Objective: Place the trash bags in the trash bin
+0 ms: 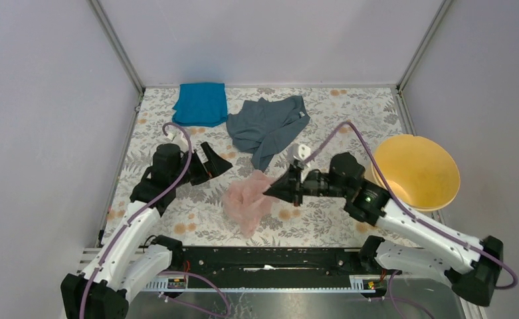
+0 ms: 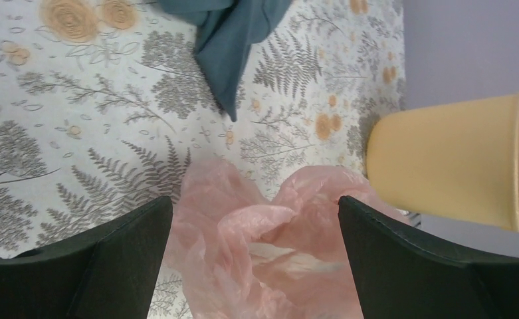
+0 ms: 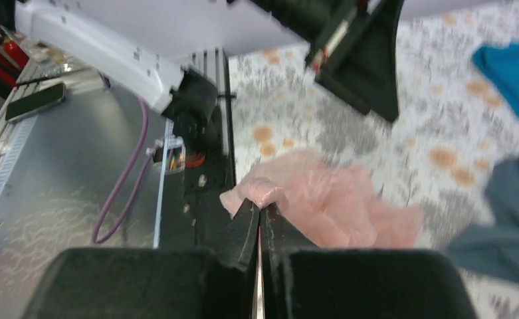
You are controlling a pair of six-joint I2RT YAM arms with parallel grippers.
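Trash bag point(image 1: 246, 198) beside grey garment point(image 1: 266, 125), trash bin point(image 1: 416, 171) apart; crinkled pink film pinched by right end effector point(image 1: 268, 193), left end effector point(image 1: 211, 165) spread wide

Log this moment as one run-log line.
right pincer: shut on pink bag | left pincer: open, apart from bag | yellow bin: upright, bag not yet inside
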